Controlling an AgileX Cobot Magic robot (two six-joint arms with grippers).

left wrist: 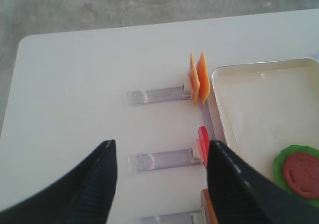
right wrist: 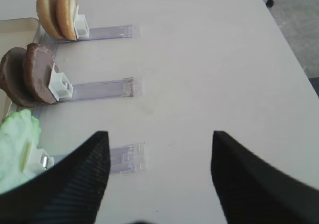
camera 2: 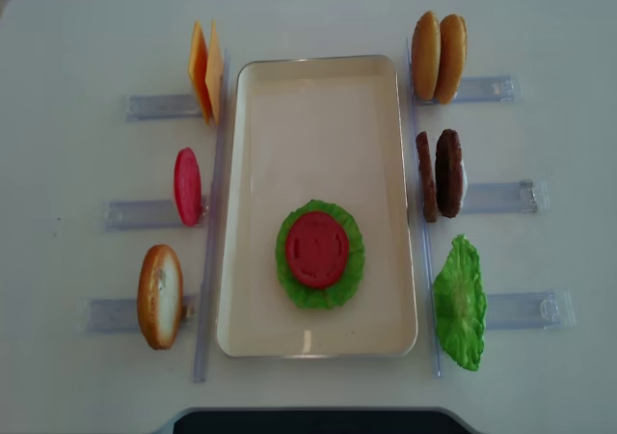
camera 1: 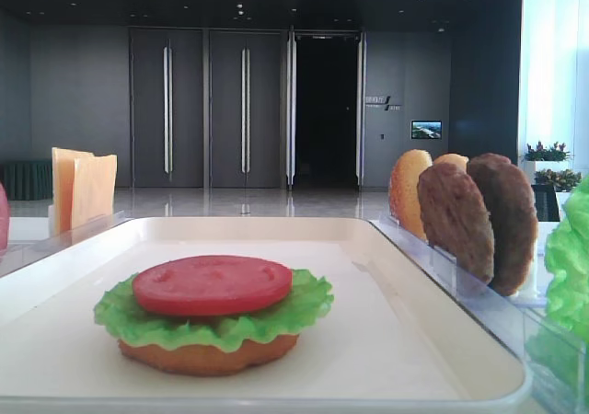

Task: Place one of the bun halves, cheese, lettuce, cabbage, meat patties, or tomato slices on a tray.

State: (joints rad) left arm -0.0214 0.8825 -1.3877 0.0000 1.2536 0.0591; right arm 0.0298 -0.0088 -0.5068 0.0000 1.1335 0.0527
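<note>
White table, left fingers and right fingers spread wide, gripping nothing

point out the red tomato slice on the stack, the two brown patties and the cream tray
red round tomato slice [camera 2: 317, 249], overhead view, middle of its top face
two dark brown meat patties [camera 2: 440, 174], overhead view, upper edges
cream-white rectangular tray [camera 2: 318, 106], overhead view, bare floor
</note>
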